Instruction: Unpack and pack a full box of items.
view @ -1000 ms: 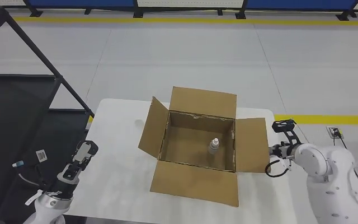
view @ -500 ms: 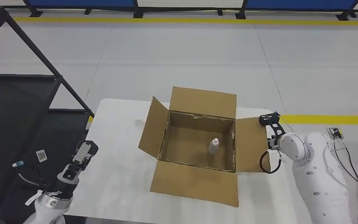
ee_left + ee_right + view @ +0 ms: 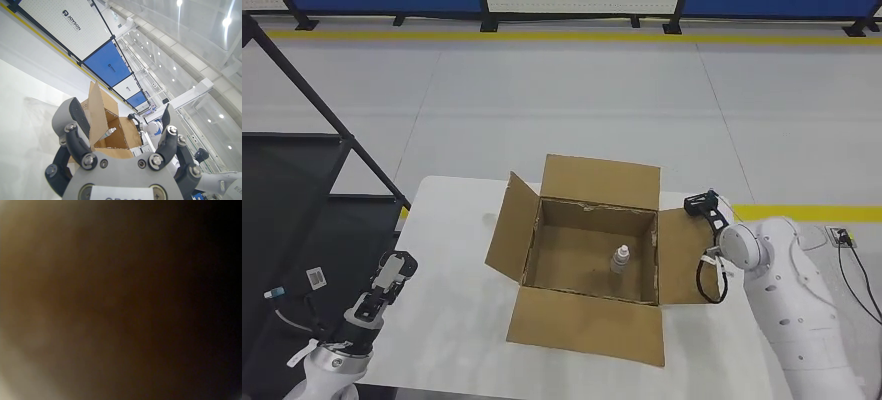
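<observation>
Two pincers: left pincer (image 3: 121, 111) spread wide, empty — right pincer (image 3: 700, 203) by box (image 3: 582, 330) flap, spread unclear.

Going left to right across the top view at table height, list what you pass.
In order: left gripper → box's left flap → bottle → box's right flap → right arm.
</observation>
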